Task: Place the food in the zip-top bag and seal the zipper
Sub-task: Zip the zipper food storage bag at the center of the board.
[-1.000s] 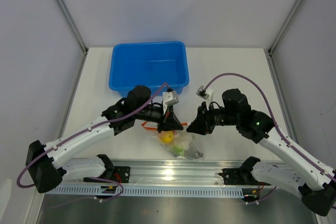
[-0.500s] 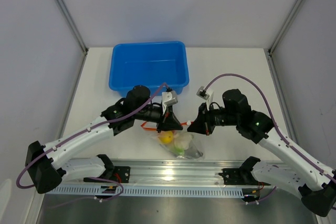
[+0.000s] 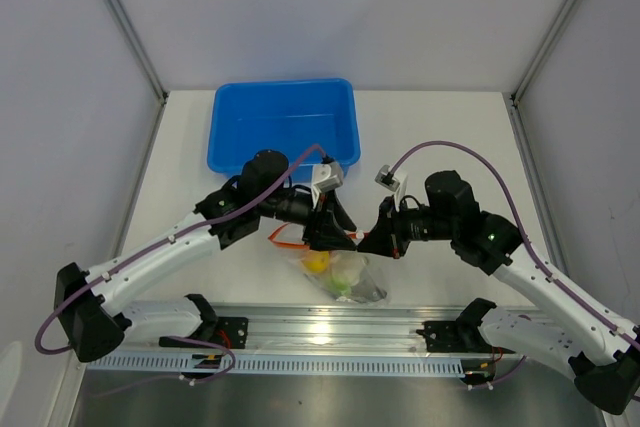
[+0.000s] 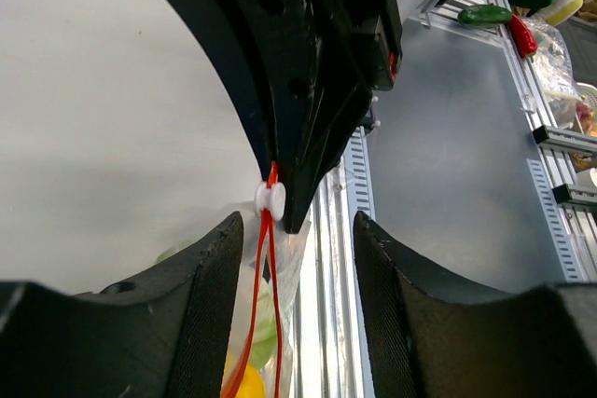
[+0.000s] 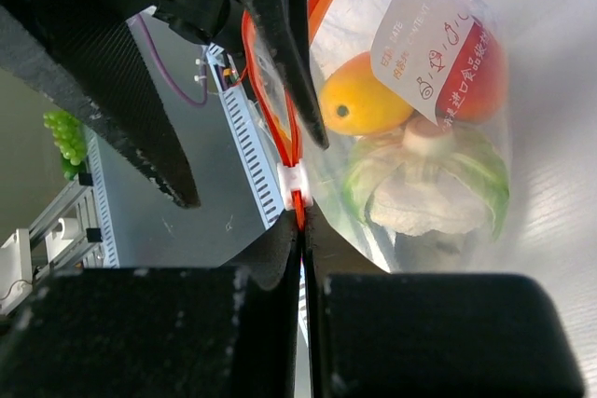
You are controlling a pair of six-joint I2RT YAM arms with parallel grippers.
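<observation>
White table point(image 3: 180, 167), clear bulging bag point(image 3: 362, 285)

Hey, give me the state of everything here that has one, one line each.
left gripper: open, fingers either side of the zipper.
right gripper: shut on the zipper at its white slider.
zipper: tracks apart beside the slider, not fully sealed.
zip-top bag: filled, food inside.
blue tub: upright, empty.
</observation>
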